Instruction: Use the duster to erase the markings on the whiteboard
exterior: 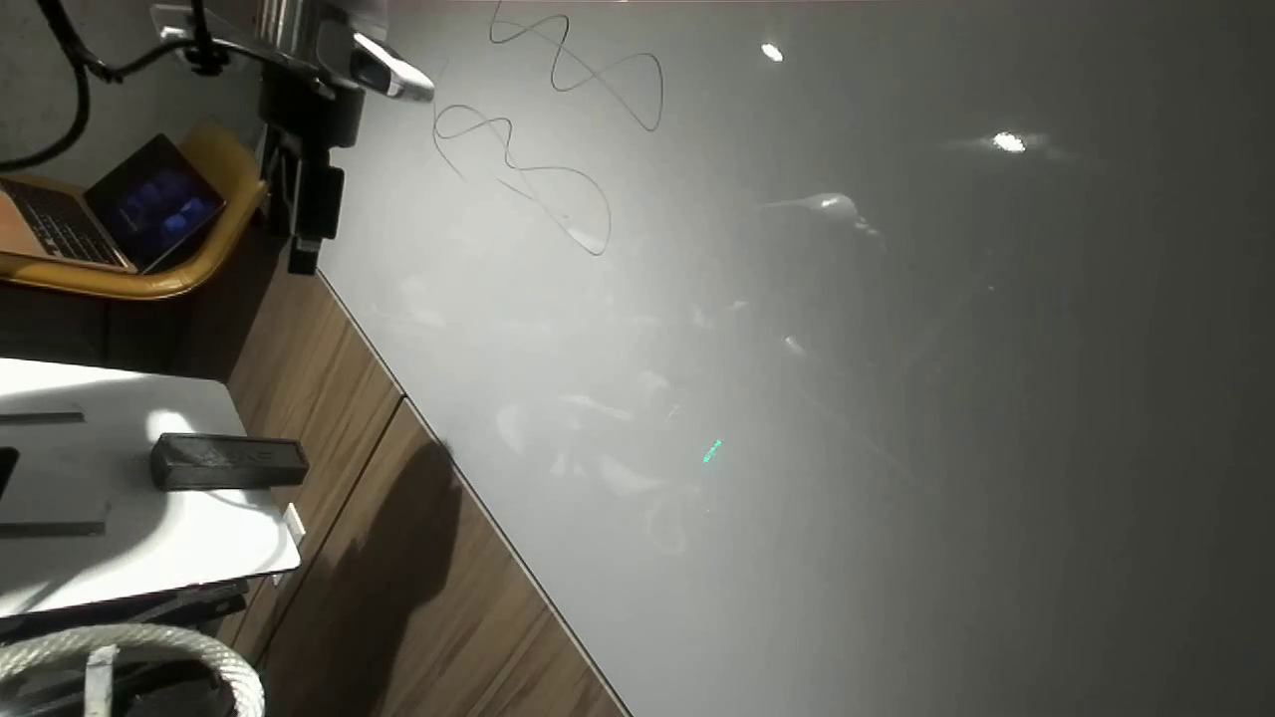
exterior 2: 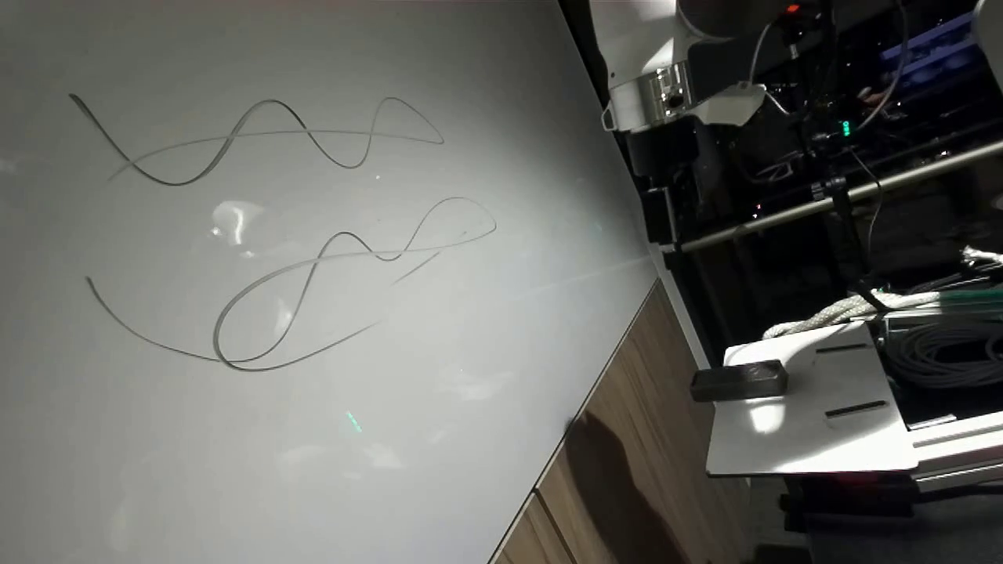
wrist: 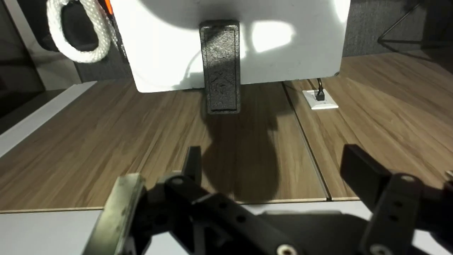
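Observation:
The duster (exterior: 229,462) is a dark grey block lying on the small white tabletop (exterior: 224,558), one end sticking out past its edge. It also shows in an exterior view (exterior 2: 739,381) and in the wrist view (wrist: 221,67). The whiteboard (exterior: 847,448) is the large glossy panel; it fills much of the other picture too (exterior 2: 501,337). The markings (exterior 2: 233,135) are two thin dark squiggles on it, seen in both exterior views (exterior: 658,75). My gripper (wrist: 273,159) is open and empty, fingers wide apart, away from the duster. It is at the board's edge in both exterior views (exterior: 304,254) (exterior 2: 664,243).
A wood-grain panel (wrist: 155,134) runs between the board and the tabletop. A socket with a plug (wrist: 320,99) is on it. A white rope loop (wrist: 79,56) hangs beside the tabletop. A laptop (exterior: 149,214) sits on a yellow chair (exterior: 149,287). A metal rail (exterior 2: 783,211) passes behind the arm.

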Available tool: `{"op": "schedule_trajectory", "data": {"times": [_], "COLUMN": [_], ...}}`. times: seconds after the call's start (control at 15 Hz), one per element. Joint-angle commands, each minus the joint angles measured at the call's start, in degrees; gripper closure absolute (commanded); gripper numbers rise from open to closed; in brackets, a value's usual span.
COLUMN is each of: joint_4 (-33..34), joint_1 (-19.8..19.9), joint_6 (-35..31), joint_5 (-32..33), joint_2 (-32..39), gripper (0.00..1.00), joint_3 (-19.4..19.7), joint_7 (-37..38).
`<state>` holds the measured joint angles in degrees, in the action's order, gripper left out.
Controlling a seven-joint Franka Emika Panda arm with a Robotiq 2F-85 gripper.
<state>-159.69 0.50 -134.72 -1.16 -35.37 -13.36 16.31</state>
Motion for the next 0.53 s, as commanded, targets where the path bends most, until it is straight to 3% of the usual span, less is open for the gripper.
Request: {"op": "schedule_trajectory", "data": {"times": [0.0, 0.47], "joint_4": [0.05, 0.0], "joint_1": [2.24, 4.63], "joint_6": [-4.36, -10.16], "joint_5": [3.19, 7.2], "joint_2": [6.6, 16.97], "gripper": [0.0, 0.0], "joint_3": [0.66, 1.09], "joint_7": [1.82, 5.1]}}
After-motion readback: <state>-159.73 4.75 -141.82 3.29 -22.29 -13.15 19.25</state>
